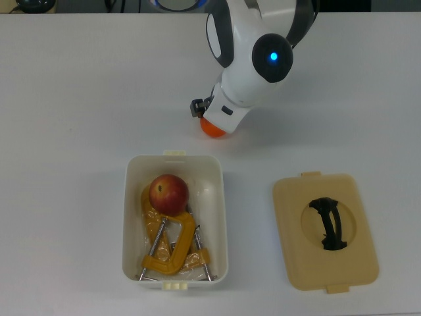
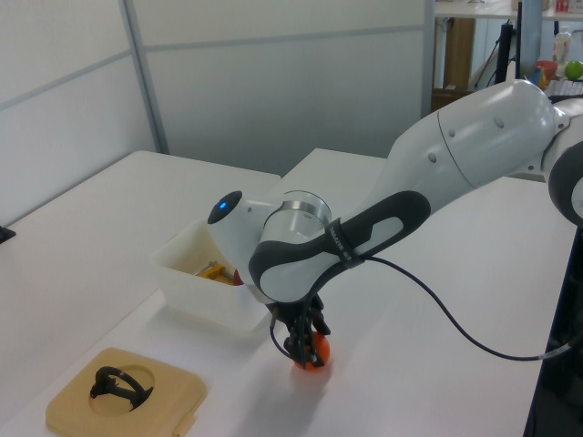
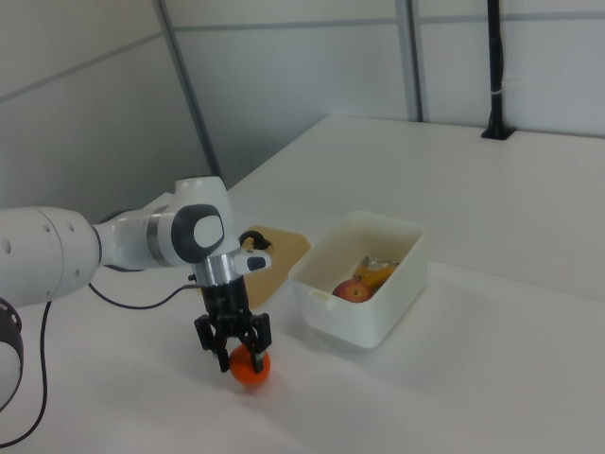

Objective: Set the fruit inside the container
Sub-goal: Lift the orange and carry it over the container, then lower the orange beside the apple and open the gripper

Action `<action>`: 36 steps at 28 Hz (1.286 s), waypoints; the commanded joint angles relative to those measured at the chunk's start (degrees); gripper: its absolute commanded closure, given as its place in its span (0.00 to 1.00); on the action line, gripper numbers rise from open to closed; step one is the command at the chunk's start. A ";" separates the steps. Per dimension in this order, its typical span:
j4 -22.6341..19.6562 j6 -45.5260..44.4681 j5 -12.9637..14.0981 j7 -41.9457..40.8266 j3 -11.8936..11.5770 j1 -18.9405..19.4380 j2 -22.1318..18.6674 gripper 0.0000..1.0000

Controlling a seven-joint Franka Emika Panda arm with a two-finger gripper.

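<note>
My fingers point(image 3: 234, 352) are closed around the orange point(image 3: 250, 367), which sits on the white counter point(image 1: 79, 99) just outside the tub point(image 1: 220, 217), near its short side with a cream latch tab. In the right view one black finger presses each side of the fruit from above, with the orange showing below them. My arm point(image 2: 364, 228) leans down over it, and in the top view my wrist covers most of the orange point(image 1: 212, 129). The apple point(image 1: 168, 193) lies inside the tub, resting on yellow clamps point(image 1: 172, 250). The tan lid point(image 1: 325, 230) with its black handle lies flat on the counter, at the top view's right of the tub, apart from it.
</note>
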 commanded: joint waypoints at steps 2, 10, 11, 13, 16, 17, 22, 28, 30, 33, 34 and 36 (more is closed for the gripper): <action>5.39 -0.48 1.53 -1.43 -0.09 -0.38 -2.03 1.00; 12.26 0.31 6.63 -1.43 -1.06 -3.81 -2.21 1.00; 12.78 0.49 6.98 -1.43 -0.97 -4.25 -2.12 1.00; 14.10 1.98 7.86 -1.26 -0.97 -5.66 -2.03 1.00; 14.11 5.57 8.83 -0.91 -1.06 -6.54 -2.12 1.00; 14.11 8.20 9.44 -0.04 -0.97 -7.41 -2.03 1.00; 13.93 15.85 9.54 2.69 -1.06 -8.56 -1.33 1.00; 13.67 18.77 9.54 3.75 -1.06 -9.61 -0.98 0.16; 13.67 18.77 9.10 3.32 -1.06 -9.61 -0.98 0.00; 13.75 17.98 8.83 2.88 -1.15 -9.61 -1.33 0.00; 13.75 17.37 8.83 2.79 -1.15 -9.61 -1.50 0.00; 13.75 13.96 8.83 2.61 -1.24 -9.88 -1.77 0.00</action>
